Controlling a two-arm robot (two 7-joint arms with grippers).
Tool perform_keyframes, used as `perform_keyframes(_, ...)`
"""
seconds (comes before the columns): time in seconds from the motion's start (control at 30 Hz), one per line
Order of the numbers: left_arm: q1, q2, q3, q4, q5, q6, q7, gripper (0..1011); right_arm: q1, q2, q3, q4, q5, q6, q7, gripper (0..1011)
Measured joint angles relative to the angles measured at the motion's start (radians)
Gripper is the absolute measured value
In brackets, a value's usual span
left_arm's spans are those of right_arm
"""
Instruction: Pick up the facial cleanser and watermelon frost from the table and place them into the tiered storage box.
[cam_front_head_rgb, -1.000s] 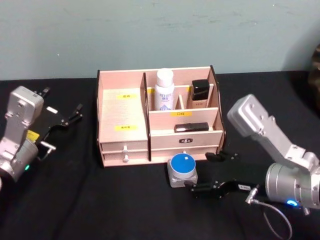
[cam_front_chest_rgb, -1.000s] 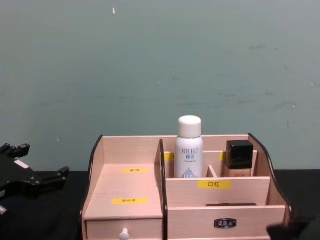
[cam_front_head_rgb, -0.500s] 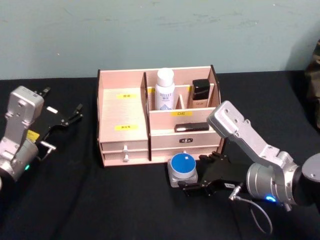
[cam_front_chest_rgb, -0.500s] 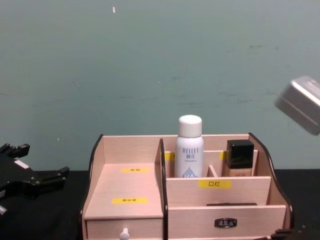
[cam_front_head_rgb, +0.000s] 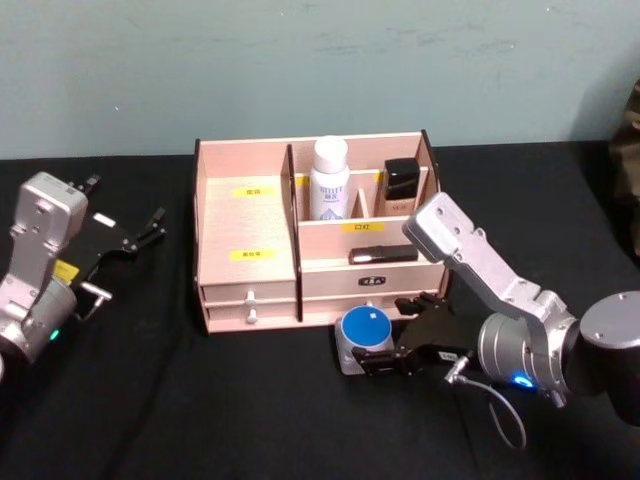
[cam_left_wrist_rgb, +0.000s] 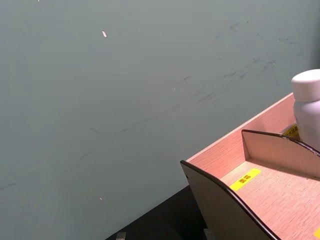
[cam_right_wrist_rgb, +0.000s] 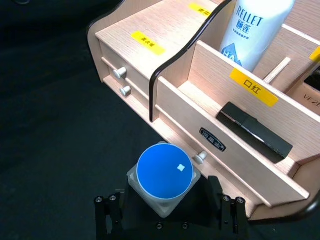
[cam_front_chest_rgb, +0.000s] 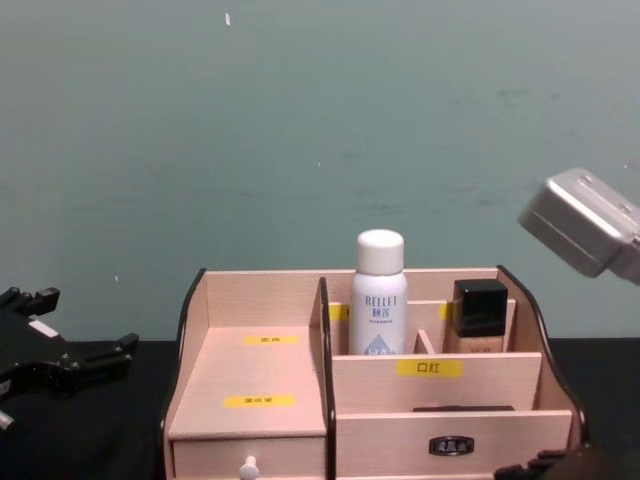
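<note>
Head view: the right gripper sits low on the black table before the tiered storage box, fingers spread either side of the watermelon frost, which stands on the table just in front of the drawers. The facial cleanser stands upright at the back of the box. The left gripper rests at the left, fingers released, well apart from the box.
</note>
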Motion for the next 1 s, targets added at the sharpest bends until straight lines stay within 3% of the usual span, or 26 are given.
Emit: perform_keyframes(1.0,0.0,0.0,0.0,0.0,0.0,0.0,0.0,1001,0.012,-0.071,0.015,0.075,-0.052,-0.013,0.064,1000)
